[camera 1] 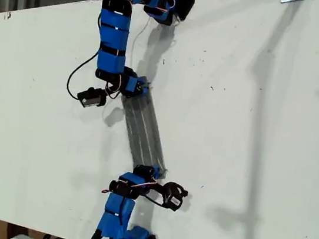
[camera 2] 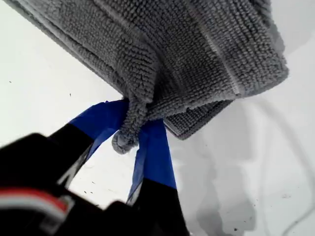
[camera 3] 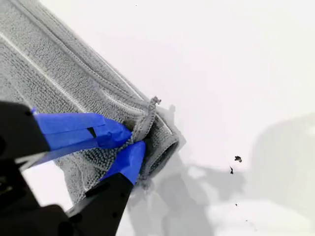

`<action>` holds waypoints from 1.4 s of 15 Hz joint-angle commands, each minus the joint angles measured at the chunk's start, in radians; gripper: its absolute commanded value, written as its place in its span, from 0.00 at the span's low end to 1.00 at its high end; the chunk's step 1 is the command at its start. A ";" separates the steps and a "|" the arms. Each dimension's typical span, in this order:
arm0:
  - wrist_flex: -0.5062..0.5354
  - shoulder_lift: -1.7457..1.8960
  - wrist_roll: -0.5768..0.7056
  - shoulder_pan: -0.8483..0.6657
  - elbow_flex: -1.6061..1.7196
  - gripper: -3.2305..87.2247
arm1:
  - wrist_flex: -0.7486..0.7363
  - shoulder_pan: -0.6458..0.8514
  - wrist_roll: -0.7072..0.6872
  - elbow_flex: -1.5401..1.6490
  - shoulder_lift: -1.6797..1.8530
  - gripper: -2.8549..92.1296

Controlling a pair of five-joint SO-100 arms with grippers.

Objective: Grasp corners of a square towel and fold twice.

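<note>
**Status.** The towel (camera 1: 143, 130) was gathered into a narrow grey band running between the two arms near the middle of the white surface (camera 1: 252, 138) in the exterior view. Whether the band rested on the surface or hung just above it could not be determined.

**End effectors.** My first end effector (camera 2: 133, 133) was clamped on one bunched corner (camera 2: 124, 140) of the towel, with a nub of cloth protruding between the blue jaws. My second end effector (camera 3: 133, 143) was clamped on the corner (camera 3: 147, 117) at the opposite end, where the hem curled over. The wrist views did not establish which arm in the exterior view carried which end effector.

**Handling characteristics.** The towel appeared soft, limp and light. Its looped pile should give good friction against the jaws, so slippage appeared unlikely. The cloth would hold no shape of its own and would sag wherever unsupported.

**Grasp point.** Hold should be taken at the corners, on the stitched hem, with every stacked layer inside the jaws. A shallow pinch could release the lower layer and spoil the fold.
</note>
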 commanded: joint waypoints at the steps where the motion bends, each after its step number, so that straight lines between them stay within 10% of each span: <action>1: 0.063 0.048 0.008 -0.005 -0.014 0.17 | 0.064 -0.046 0.020 -0.015 0.063 0.36; 2: 0.097 0.052 0.006 0.006 -0.037 0.34 | 0.094 -0.069 0.044 -0.018 0.101 0.38; 9: 0.486 0.225 0.092 -0.009 -0.256 0.32 | 0.175 0.048 -0.005 0.035 0.313 0.47; 17: 0.497 1.223 -0.130 0.011 0.480 0.31 | -0.044 0.290 -0.198 -0.057 -0.202 0.45; 18: 0.483 1.333 -0.164 0.044 0.561 0.32 | -0.046 0.285 -0.198 -0.064 -0.213 0.42; 20: 0.466 1.388 -0.215 0.103 0.588 0.32 | -0.046 0.288 -0.164 -0.025 -0.198 0.03; 21: 0.446 1.396 -0.227 0.107 0.615 0.32 | -0.074 0.302 -0.127 0.067 -0.144 0.03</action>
